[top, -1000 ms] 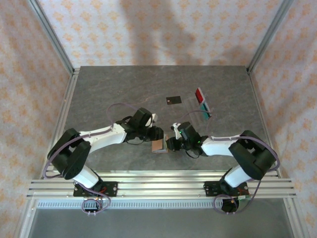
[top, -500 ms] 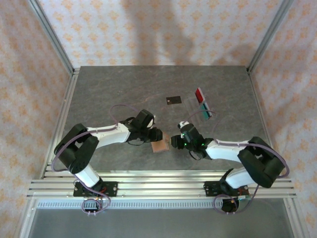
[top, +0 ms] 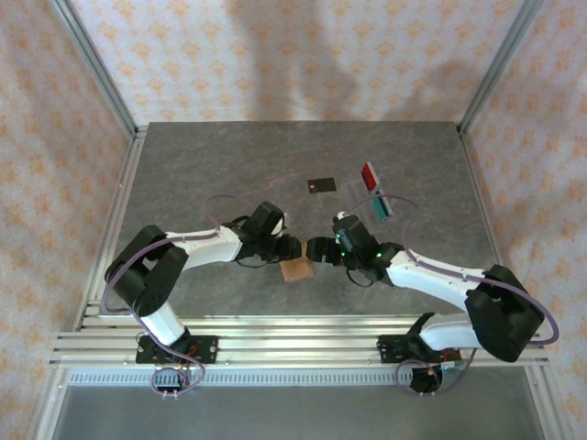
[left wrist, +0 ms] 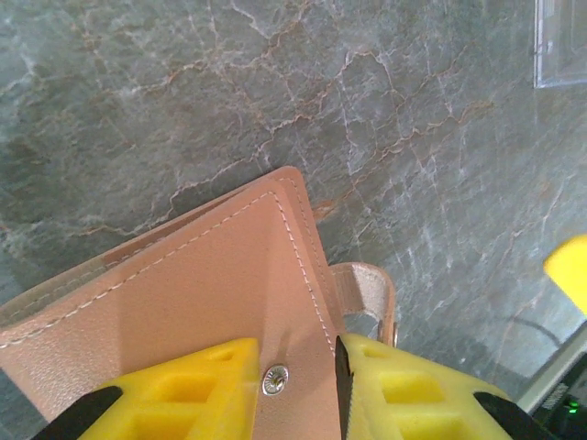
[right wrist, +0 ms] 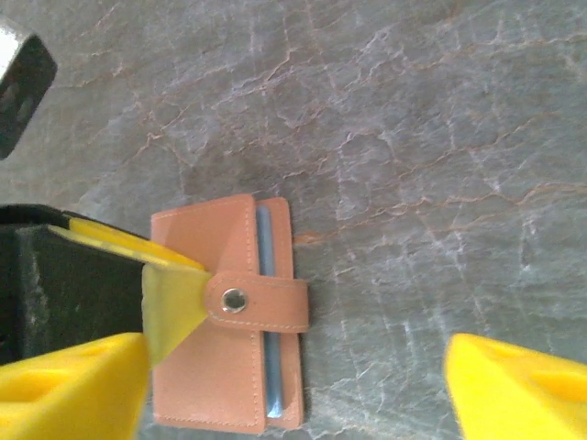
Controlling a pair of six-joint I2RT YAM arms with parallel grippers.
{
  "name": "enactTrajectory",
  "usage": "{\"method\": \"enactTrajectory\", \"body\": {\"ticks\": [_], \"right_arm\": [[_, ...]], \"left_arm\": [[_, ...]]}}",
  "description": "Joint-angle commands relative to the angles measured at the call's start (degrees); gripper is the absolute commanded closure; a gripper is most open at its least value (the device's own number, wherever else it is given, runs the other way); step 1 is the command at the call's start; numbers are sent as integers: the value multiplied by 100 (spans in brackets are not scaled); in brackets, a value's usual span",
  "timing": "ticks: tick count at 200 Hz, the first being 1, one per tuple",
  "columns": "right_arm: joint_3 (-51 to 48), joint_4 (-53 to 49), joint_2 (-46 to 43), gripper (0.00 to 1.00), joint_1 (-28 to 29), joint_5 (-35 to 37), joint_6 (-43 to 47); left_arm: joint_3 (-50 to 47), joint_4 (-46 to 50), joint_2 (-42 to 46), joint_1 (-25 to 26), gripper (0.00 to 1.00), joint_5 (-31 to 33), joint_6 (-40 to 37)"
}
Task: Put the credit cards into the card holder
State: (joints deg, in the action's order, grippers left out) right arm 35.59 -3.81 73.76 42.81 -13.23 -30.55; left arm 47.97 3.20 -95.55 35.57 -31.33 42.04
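Walls papered in a pale orange motif stand round a grey marbled counter [top: 202,165] inside an aluminium frame. Near the front middle of it lies the tan leather card holder [top: 295,269], its strap unfastened and standing up. A thin pale blue edge shows in its slot in the right wrist view.

The left pincer [top: 287,249] reaches the card holder from its left and is narrowly open over it, yellow fingers [left wrist: 183,390] over the leather by the snap. The right pincer [top: 316,249] hangs just to the right of the card holder and above it, gaping wide and holding nothing.

The black card [top: 321,185] lies flat well beyond the card holder, toward the back wall. The red card [top: 370,174] and the teal card [top: 382,205] sit beyond it and to the right, close together.
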Motion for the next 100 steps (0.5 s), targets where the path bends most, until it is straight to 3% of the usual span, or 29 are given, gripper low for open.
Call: {"method": "enactTrajectory", "body": {"ticks": [1, 22, 53, 100], "right_arm": [[206, -487, 67, 25, -4, -143, -161], [513, -936, 191, 37, 0, -131, 163], [865, -1218, 506, 52, 8, -218, 475], [1441, -1531, 983, 47, 229, 55, 666]], "left_arm": [[124, 113, 340, -150, 68, -145, 129], [117, 398, 596, -256, 62, -243, 79], [-2, 783, 950, -362, 63, -282, -19], [-876, 513, 1444, -588, 75, -260, 61]]}}
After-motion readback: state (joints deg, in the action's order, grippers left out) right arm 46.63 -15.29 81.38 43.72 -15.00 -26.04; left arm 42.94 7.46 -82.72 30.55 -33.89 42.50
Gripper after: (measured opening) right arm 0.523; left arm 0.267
